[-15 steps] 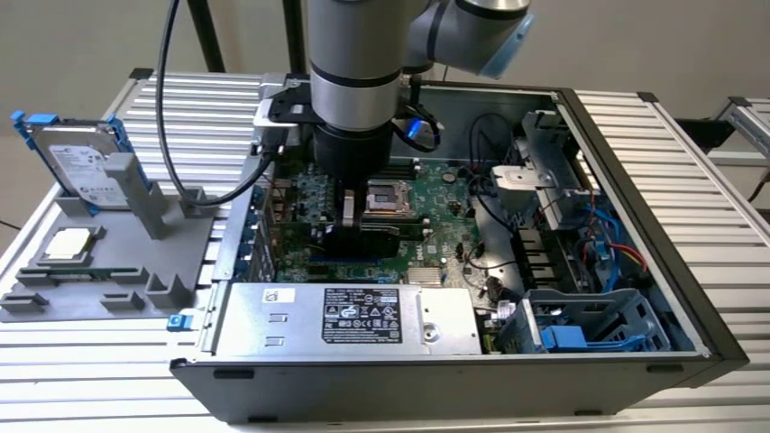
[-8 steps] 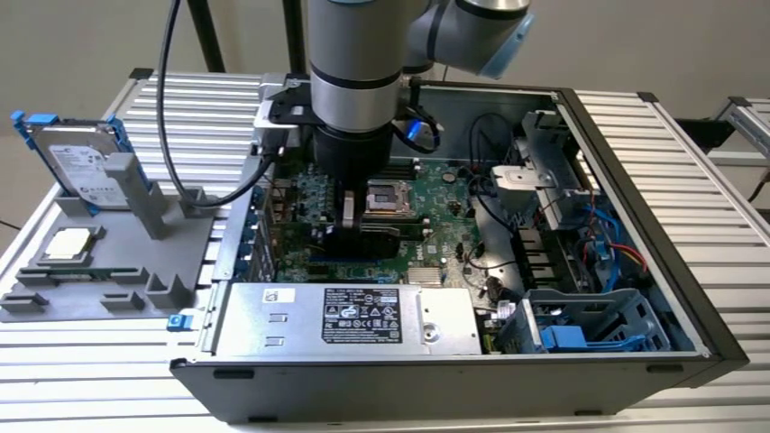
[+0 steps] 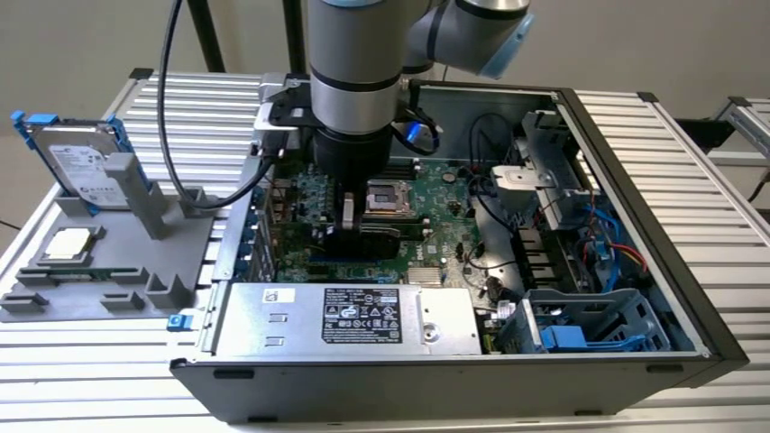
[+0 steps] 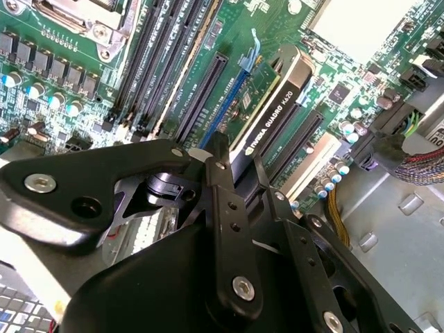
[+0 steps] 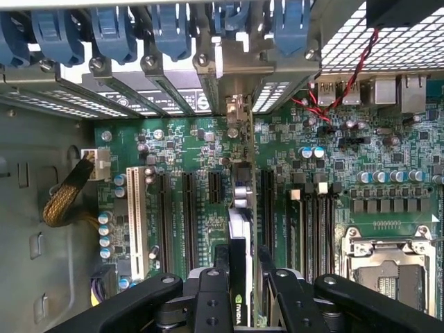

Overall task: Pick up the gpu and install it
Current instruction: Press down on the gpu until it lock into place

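Over mobo [image 5: 208, 149] slots: gripper [image 5: 241, 267] clamps gpu [image 5: 239, 229] edge-on.

The exterior view looks down from high and well back into the open black computer case [image 3: 673, 298]. Both wrist views sit close above its large green motherboard [image 4: 291, 41] [image 5: 201, 152], sharing the black expansion slots.

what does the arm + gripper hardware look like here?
Silver-grey cylindrical arm with black bands and a light-blue joint cap; black cables hang beside it. Matte black gripper: flat linkage fingers with silver screws.
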`<move>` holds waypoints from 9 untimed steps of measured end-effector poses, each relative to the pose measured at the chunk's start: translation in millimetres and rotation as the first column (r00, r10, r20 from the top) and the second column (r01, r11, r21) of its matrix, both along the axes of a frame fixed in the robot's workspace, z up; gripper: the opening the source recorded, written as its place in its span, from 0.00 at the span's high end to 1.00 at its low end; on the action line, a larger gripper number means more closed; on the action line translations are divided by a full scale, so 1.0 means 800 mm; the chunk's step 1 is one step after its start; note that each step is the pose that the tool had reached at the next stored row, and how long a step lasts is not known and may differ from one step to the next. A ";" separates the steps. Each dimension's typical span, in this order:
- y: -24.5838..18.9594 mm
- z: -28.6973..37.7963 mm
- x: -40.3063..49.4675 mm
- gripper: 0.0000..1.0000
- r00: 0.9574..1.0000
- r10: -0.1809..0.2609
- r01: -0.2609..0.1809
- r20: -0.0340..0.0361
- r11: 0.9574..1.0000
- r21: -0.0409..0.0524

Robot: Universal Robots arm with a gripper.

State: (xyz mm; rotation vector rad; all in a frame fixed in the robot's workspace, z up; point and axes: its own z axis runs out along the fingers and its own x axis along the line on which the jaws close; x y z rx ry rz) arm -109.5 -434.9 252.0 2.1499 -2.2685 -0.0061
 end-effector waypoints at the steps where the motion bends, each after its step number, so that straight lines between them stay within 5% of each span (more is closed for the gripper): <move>1: -0.0003 -0.0002 0.000 1.00 1.000 0.000 0.000 -0.001 1.000 0.000; 9: -0.0058 -0.0005 0.000 1.00 1.000 0.000 0.000 -0.016 1.000 0.009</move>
